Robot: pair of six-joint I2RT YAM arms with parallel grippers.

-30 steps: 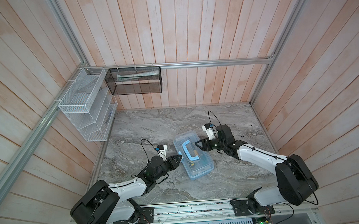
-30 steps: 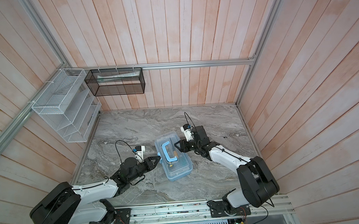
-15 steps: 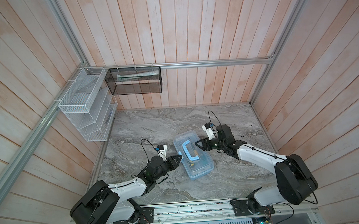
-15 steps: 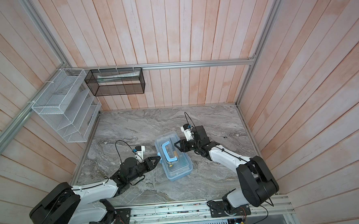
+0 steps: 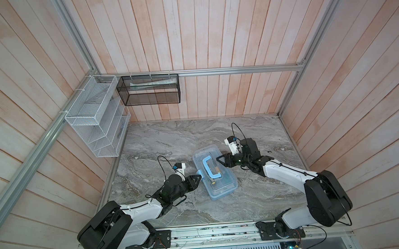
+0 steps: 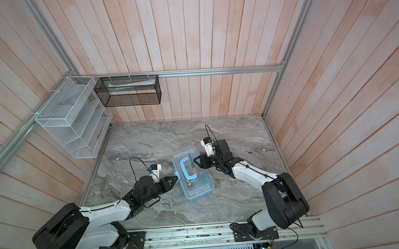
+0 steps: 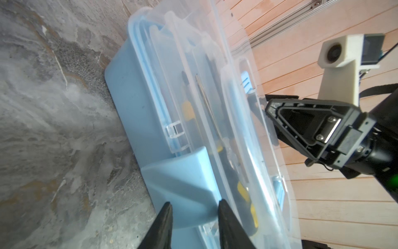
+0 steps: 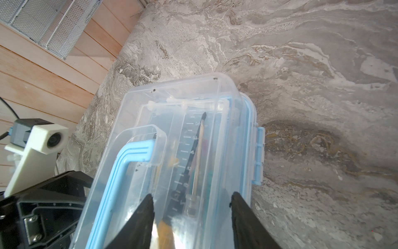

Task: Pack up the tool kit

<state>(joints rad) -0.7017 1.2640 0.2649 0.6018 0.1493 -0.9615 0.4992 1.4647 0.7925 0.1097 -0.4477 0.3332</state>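
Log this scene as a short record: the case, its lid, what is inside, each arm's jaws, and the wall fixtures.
tool kit: on the marble table, between the two arms
lid: on the base, handle lying flat on it
contents: yellow-black screwdriver and pencil, seen through the lid
left gripper: jaws closed on the swung-out side latch
right gripper: jaws open over the lid's opposite edge
wall: white wire rack, black mesh basket

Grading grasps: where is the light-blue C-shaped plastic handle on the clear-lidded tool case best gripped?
Take the light-blue C-shaped handle by its middle bar, from above, jaws across it: it seems to lie flat on the clear lid, ends held there.
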